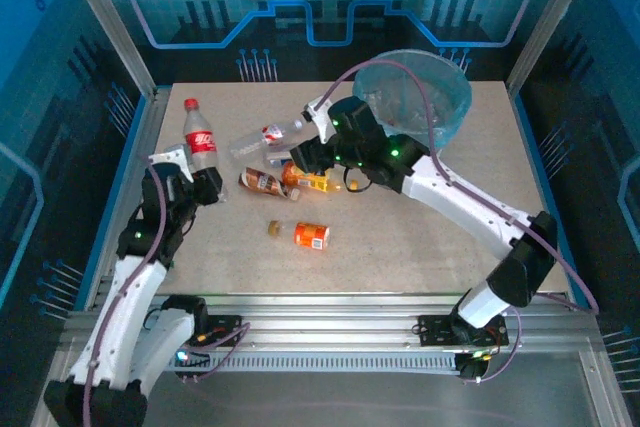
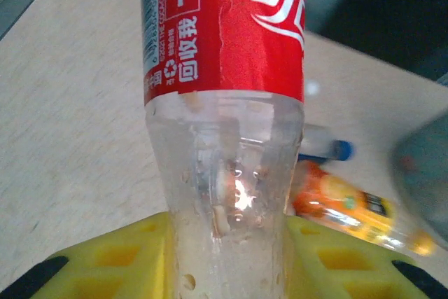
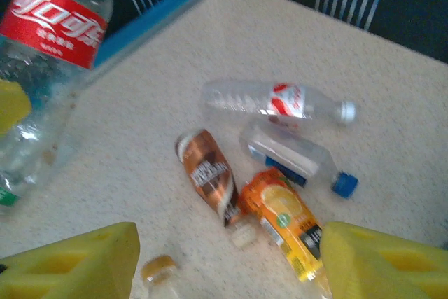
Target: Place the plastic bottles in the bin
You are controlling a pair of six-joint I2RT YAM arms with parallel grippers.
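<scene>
Bottles were mostly gathered mid-table [image 1: 400, 247]. Your left gripper [image 1: 207, 187] was clamped tight on the clear lower body of the red-labelled cola bottle [image 1: 200, 137] at the left side, its cap pointing away from the arms. Your right gripper [image 3: 227, 264] stood partly open and held nothing, poised over the brown bottle [image 3: 208, 173], the orange bottle [image 3: 283, 218], the blue-capped bottle [image 3: 294, 155] and the white-capped bottle [image 3: 273, 101]. Your bin [image 1: 455, 112] sat at the far right corner, well apart from the cola bottle.
</scene>
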